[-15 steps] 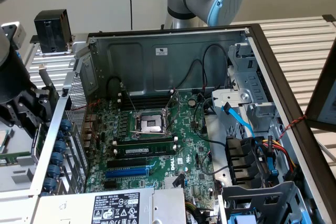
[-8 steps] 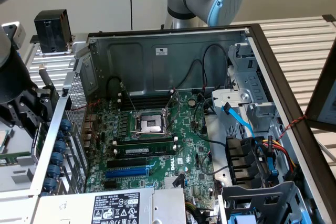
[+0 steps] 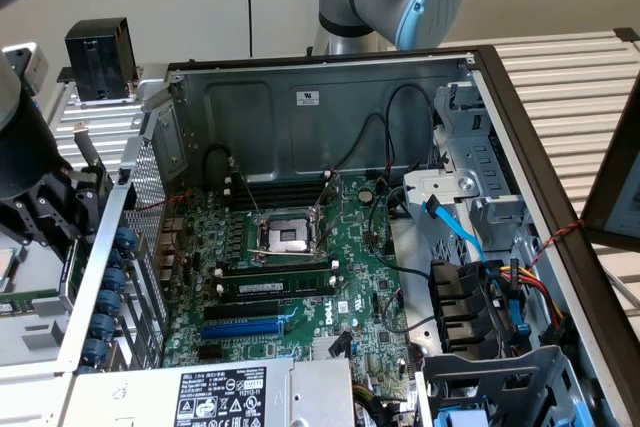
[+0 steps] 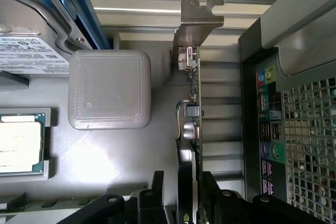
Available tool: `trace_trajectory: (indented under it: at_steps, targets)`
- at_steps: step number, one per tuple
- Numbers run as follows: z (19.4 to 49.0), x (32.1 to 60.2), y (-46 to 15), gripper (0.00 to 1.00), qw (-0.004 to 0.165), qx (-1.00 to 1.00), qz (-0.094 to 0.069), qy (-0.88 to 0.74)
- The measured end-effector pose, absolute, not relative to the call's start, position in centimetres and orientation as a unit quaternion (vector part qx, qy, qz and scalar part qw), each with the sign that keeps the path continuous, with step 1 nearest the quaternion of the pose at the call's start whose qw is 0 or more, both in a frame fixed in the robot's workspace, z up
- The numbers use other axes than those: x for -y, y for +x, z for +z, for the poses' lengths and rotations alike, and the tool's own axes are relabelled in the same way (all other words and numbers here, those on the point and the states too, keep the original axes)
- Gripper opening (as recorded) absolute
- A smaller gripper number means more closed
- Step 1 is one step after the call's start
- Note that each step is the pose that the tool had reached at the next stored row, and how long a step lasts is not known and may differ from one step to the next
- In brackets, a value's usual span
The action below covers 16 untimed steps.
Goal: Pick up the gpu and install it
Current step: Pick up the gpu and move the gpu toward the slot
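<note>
case [image 3: 300, 107]: open, motherboard [image 3: 360, 277] lying inside.
claw [image 4: 182, 182]: jaws apart, astride the gpu [image 4: 190, 111], and there's a gap showing on one side!
gpu: on edge outside the case, between the rear panel [image 4: 294, 129] and a grey block [image 4: 109, 90].

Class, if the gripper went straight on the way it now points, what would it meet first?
Probably the gpu, standing on edge between the open jaws of the gripper; depth is unclear.
</note>
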State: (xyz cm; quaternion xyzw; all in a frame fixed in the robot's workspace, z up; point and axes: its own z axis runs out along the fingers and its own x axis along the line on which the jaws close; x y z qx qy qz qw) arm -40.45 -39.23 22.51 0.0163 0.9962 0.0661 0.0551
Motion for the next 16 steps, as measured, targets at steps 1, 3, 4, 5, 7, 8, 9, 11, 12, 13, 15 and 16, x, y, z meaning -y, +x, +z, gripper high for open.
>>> trace_trajectory:
  at_steps: [1, 3, 4, 5, 7, 8, 9, 11, 12, 13, 15, 16]
  targets:
    - [22.51, 39.27, -40.41, 0.41, 0.055, -0.996, 0.066, 0.016]
    - [22.5, 39.32, -40.33, 0.41, 0.055, -0.996, 0.066, 0.016]
    - [22.5, 39.32, -40.32, 0.41, 0.055, -0.996, 0.066, 0.016]
    - [22.51, 39.32, -40.32, 0.41, 0.055, -0.996, 0.066, 0.016]
    - [22.51, 39.32, -40.31, 0.41, 0.055, -0.996, 0.066, 0.016]
    - [22.51, 39.32, -40.3, 0.41, 0.055, -0.996, 0.066, 0.016]
    - [22.51, 39.32, -40.3, 0.41, 0.055, -0.996, 0.066, 0.016]
    - [22.5, 39.32, -40.3, 0.41, 0.055, -0.996, 0.066, 0.016]
    - [22.5, 39.32, -40.29, 0.41, 0.055, -0.996, 0.066, 0.016]
    - [22.49, 39.32, -40.24, 0.41, 0.055, -0.996, 0.066, 0.016]
    - [22.49, 39.32, -40.19, 0.39, 0.055, -0.996, 0.066, 0.016]
    - [22.5, 39.32, -40.19, 0.32, 0.055, -0.996, 0.066, 0.016]
